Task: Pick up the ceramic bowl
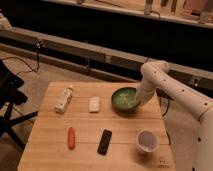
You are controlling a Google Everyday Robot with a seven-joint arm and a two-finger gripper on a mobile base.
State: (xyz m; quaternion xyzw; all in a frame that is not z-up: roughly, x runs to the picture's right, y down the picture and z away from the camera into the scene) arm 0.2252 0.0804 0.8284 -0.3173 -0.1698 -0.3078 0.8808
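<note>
The green ceramic bowl (pixel 123 99) is at the back right of the wooden table (pixel 50 150). It is tilted, with its speckled inside facing the camera and its right side raised. My gripper (pixel 138 99) is at the end of the white arm (pixel 159 75), which comes in from the right. It is shut on the bowl's right rim. The fingertips are partly hidden behind the rim.
A white bottle (pixel 63 98) lies at the back left, with a small white packet (pixel 94 104) beside the bowl. An orange-red stick (pixel 71 137) and a black bar (pixel 104 141) lie near the front. A white cup (pixel 146 140) stands at the front right. A black chair (pixel 7 100) is left of the table.
</note>
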